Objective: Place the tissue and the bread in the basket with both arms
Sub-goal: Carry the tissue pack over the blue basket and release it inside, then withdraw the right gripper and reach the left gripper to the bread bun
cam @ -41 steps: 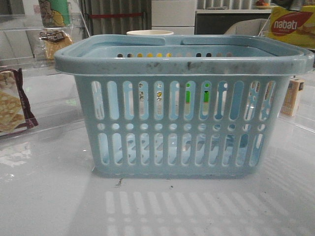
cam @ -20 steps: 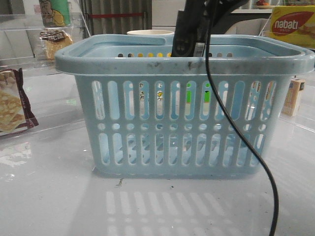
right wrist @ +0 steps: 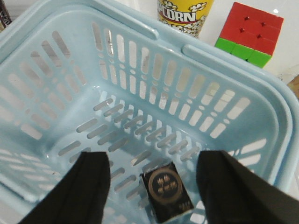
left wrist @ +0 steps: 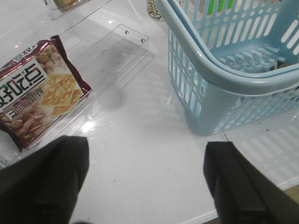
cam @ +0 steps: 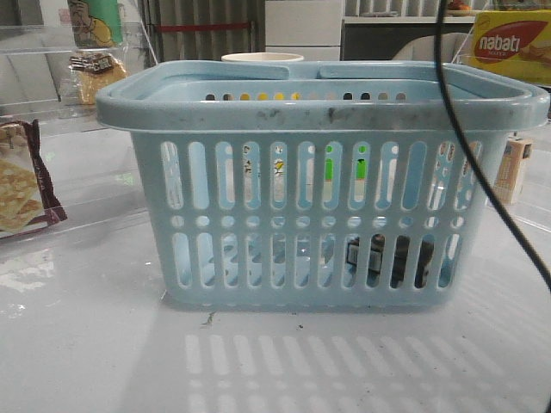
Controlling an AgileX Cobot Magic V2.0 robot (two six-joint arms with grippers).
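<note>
The basket filled the frame's centre on the white surface. Inside, the tissue lay flat on its floor. The bread sat upper left. The right gripper and left gripper were spread wide, holding nothing.

You're looking at a basket of light-blue moulded plastic, its rim scuffed with dark smudges. The desk is showing white and glossy, mirroring the slots. The tissue is lying in a shiny black wrapper; the cracker pack is gleaming in glossy film.
</note>
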